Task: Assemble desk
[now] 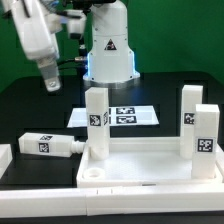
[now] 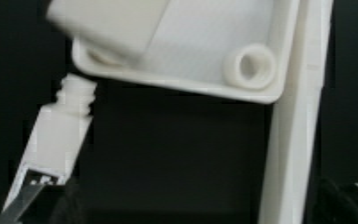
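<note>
1. The gripper [image 1: 52, 80] hangs released and empty, high at the exterior view's left, well above the table [image 1: 30, 110] and apart from every part.
2. The wrist view looks down on a corner of the desk top [image 2: 158, 50] with a round socket [image 2: 252, 66]; a finger [image 2: 34, 195] shows at the edge, touching nothing.
3. Below and near the gripper, one loose leg [image 1: 48, 144] lies on its side on the table, just left of the desk top [image 1: 140, 165].
4. The desk top lies upside down at the near centre and right, between plain border bars [image 1: 40, 195].
5. Three legs stand upright on it: one at the left [image 1: 96, 122], one at the far right [image 1: 189, 118], one at the near right [image 1: 205, 140]. Whether they are fully seated cannot be told.
6. The near left socket [image 1: 92, 172] is empty.
7. Behind, the marker board [image 1: 120, 116] lies flat before the arm's base [image 1: 108, 50].
8. Judged progress: three of four legs look placed; the last is left to pick up, stand and fix.
9. Count: one desk top, four legs, one gripper, one marker board.
</note>
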Controlling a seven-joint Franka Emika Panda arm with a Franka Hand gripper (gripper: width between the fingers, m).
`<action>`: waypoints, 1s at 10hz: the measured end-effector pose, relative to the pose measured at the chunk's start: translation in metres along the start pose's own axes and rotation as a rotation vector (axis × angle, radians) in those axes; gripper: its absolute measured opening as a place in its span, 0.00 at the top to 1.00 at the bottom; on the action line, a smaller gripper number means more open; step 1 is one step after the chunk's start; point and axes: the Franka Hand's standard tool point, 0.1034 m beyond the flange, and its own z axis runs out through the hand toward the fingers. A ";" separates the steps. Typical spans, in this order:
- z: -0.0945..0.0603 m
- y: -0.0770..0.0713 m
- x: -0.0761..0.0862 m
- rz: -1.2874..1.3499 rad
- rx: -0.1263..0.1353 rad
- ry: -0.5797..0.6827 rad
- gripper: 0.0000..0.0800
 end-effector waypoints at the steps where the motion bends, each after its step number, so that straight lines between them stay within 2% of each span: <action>1: 0.012 0.005 -0.004 0.001 -0.034 0.006 0.19; 2: 0.021 0.007 -0.011 -0.029 -0.077 0.017 0.19; 4: 0.029 0.008 -0.017 -0.091 -0.114 0.030 0.19; 8: 0.030 0.012 -0.013 -0.097 -0.110 0.023 0.19; 10: 0.034 0.039 0.022 -0.036 -0.085 0.002 0.19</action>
